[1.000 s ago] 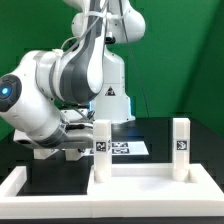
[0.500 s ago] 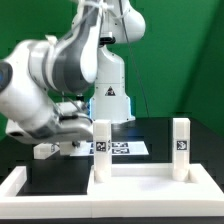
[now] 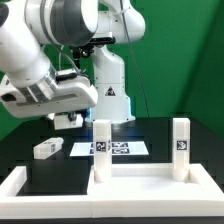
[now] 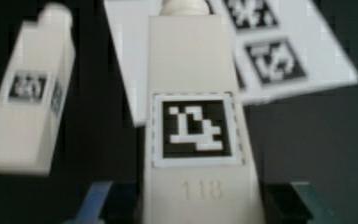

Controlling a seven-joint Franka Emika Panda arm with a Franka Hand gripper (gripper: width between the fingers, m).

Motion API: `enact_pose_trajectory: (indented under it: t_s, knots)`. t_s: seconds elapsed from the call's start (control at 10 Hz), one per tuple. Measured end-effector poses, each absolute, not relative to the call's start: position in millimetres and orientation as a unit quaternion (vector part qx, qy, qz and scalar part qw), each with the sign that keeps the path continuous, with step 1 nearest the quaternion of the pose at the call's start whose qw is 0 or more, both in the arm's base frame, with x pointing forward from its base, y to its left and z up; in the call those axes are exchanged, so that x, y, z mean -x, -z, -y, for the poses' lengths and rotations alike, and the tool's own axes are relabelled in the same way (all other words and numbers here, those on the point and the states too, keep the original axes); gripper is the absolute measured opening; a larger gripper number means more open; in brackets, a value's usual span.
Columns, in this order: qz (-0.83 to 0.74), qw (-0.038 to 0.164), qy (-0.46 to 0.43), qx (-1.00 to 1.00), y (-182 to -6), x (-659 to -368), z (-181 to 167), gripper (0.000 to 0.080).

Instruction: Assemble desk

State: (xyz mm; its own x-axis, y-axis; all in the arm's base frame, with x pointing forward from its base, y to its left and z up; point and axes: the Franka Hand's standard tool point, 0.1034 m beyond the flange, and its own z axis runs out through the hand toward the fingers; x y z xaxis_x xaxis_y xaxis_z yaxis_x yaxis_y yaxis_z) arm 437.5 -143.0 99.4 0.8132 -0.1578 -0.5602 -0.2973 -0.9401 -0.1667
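Gripper (image 4: 201, 198) clamped narrow on a white held leg (image 4: 194, 90), high above the black table (image 3: 60, 168), loose leg (image 3: 47, 149) lying at the exterior view's left, desk slab (image 3: 140, 182) near right, two upright legs (image 3: 101, 150) on it, marker board (image 3: 125, 147) beyond.

arm (image 3: 45, 70) risen well above the table (image 3: 62, 170), gripper (image 4: 197, 205) lifting a leg (image 4: 194, 110); second leg (image 3: 47, 149) now uncovered

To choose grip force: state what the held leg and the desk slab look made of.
The held leg looks like rigid white plastic, matte, with crisp edges; its marker seems printed paper. The desk slab looks the same smooth white plastic, though unsure.
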Motion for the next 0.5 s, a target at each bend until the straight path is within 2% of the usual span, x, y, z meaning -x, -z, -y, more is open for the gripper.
enact_pose_trajectory:
  t_s: [0.1,0.2,0.3,0.5]
  knots:
    - [-0.119,0.123,-0.265,0.949,-104.8,-438.2,143.9,0.0290]
    - [-0.109,0.121,-0.236,0.958,-124.2,-456.4,149.3,0.0290]
    - [-0.098,0.119,-0.203,0.967,-151.2,-481.7,154.5,0.0290]
    - [-0.086,0.101,-0.139,0.981,-187.4,-526.5,153.6,0.0290]
